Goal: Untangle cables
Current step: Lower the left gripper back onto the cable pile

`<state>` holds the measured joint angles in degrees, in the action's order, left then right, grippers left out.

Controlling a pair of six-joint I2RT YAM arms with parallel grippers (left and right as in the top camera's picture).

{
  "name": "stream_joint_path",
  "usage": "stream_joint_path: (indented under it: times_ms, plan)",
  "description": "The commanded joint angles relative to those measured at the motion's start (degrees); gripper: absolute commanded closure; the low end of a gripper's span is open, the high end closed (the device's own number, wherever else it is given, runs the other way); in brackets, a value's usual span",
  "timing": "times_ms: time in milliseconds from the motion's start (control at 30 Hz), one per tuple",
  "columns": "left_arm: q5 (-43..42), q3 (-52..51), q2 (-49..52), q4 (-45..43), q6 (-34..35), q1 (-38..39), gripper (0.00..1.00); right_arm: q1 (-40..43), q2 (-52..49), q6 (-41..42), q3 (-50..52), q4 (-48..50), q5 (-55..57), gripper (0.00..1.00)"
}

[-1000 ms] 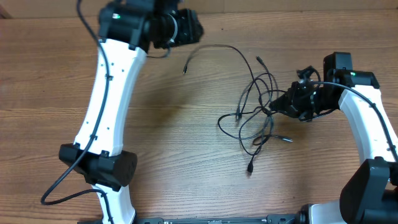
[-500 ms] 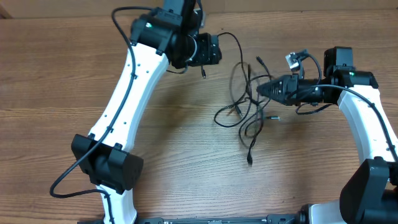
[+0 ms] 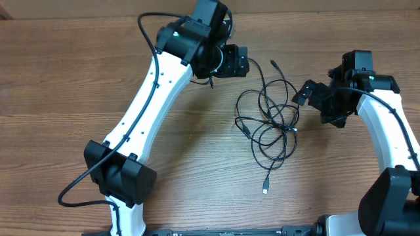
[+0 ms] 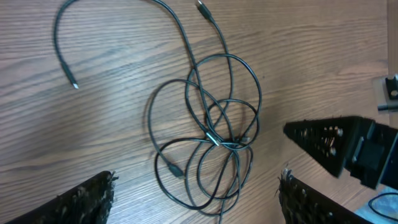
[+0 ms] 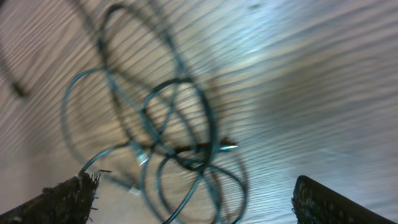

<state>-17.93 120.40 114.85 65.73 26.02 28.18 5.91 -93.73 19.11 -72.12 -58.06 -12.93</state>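
Cables [image 4: 214, 140]: one tangled heap (count unclear); left claw [image 4: 198, 179], right claw [image 3: 319, 105] spread.

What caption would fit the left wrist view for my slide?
Tangled black cables lie looped on the wooden table, seen through the open left pincer.

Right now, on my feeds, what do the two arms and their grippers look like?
The left arm and right arm have white link shells, black joint housings and a small green light near each wrist. Black wires run along them. The left gripper and right gripper are black, with rough textured fingers.
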Motion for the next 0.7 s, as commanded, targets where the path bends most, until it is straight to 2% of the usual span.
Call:
stream_joint_path:
  times_ms: [0, 167, 300, 367, 433, 467, 533, 667]
  plan:
    - [0.55, -1.92, -1.70, -1.66, 2.62, 1.86, 0.15, -0.13, 1.31, 4.90, -1.22, 0.26, 7.32, 0.00]
    - [0.55, -6.64, -1.70, -6.75, 6.45, 3.78, 0.16, -0.13, 1.31, 4.92, -1.01, 0.39, 7.43, 0.00]
    - [0.50, -11.45, -1.70, -10.86, 14.16, 5.25, 0.21, -0.11, 1.31, 5.01, -0.96, 0.24, 11.34, 0.00]
    - [0.11, -14.60, -1.70, -14.64, 22.38, 6.43, 0.34, -0.07, 1.31, 9.68, -0.96, -0.52, 16.87, 0.00]
    - [-0.52, -16.50, -1.70, -17.59, 28.46, 7.39, 0.43, 0.13, 1.31, 13.44, -0.96, -1.29, 19.98, 0.00]
    - [-0.98, -17.25, -1.70, -19.06, 31.01, 8.02, 0.45, 0.31, 1.31, 14.88, -0.96, -1.60, 20.96, 0.00]
    - [-0.98, -18.78, -1.70, -22.23, 34.53, 9.29, 0.45, 0.68, 1.31, 15.63, -0.96, -1.64, 21.44, 0.00]
    - [-0.83, -21.35, -1.70, -29.05, 36.04, 11.78, 0.42, 1.49, 1.31, 15.63, -0.96, -1.88, 21.49, 0.00]
